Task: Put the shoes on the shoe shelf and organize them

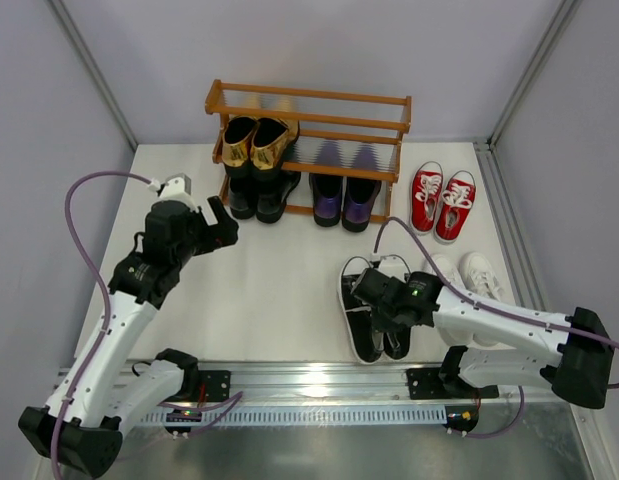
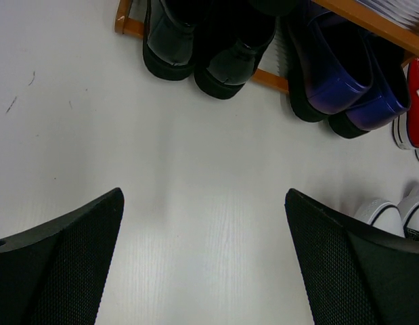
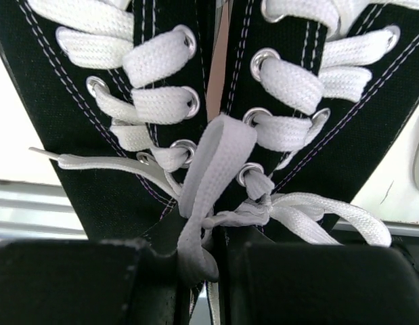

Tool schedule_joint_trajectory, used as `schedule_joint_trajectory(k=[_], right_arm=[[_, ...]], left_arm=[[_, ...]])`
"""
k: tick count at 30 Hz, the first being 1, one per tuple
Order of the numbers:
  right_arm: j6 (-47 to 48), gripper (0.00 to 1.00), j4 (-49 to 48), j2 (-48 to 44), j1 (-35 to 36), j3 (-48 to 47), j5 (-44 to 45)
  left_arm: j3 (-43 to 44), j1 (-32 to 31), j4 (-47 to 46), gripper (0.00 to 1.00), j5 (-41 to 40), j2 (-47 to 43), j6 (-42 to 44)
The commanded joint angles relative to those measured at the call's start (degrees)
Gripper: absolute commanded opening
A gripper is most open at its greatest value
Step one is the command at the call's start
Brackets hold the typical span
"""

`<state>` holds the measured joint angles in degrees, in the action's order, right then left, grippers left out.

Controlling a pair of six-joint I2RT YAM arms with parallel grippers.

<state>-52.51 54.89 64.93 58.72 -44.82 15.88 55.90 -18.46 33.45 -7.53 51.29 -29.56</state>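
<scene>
The black-and-white lace-up sneakers (image 1: 367, 325) lie side by side on the table at the near right. My right gripper (image 1: 389, 300) is over their rear half. In the right wrist view it (image 3: 209, 271) is shut on the two adjoining inner walls of the sneakers (image 3: 94, 81), with a white lace (image 3: 216, 162) caught between the fingers. My left gripper (image 1: 221, 222) hangs open in front of the shoe shelf (image 1: 309, 98); it (image 2: 204, 230) has only bare table between its fingers. Gold loafers (image 1: 257, 143), black dress shoes (image 1: 257, 196) and purple loafers (image 1: 345, 200) sit on the shelf.
Red sneakers (image 1: 441, 200) stand on the table right of the shelf. White sneakers (image 1: 469, 275) lie just right of my right gripper. The left wrist view shows the black dress shoes (image 2: 202, 54), purple loafers (image 2: 344, 88) and a white sneaker toe (image 2: 382, 213).
</scene>
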Motion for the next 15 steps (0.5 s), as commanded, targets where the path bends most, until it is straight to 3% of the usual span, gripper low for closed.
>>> schedule_joint_trajectory(k=[1,6,10,15], right_arm=[[1.3,0.04,4.1,-3.1,0.6,-10.2,6.0],[7.4,0.04,5.9,-2.7,0.6,-18.4,8.6],[14.3,0.04,7.1,3.5,-0.8,-30.2,13.2],[23.4,0.04,1.7,12.1,-6.3,-39.6,7.9]], left_arm=[[0.9,0.1,0.6,1.0,-1.7,-1.5,0.6],[2.6,0.0,2.8,1.0,-7.1,-4.0,0.0],[4.0,0.1,3.6,1.0,-10.0,-6.4,-0.2],[5.7,0.0,6.1,1.0,-10.7,-7.6,-0.1]])
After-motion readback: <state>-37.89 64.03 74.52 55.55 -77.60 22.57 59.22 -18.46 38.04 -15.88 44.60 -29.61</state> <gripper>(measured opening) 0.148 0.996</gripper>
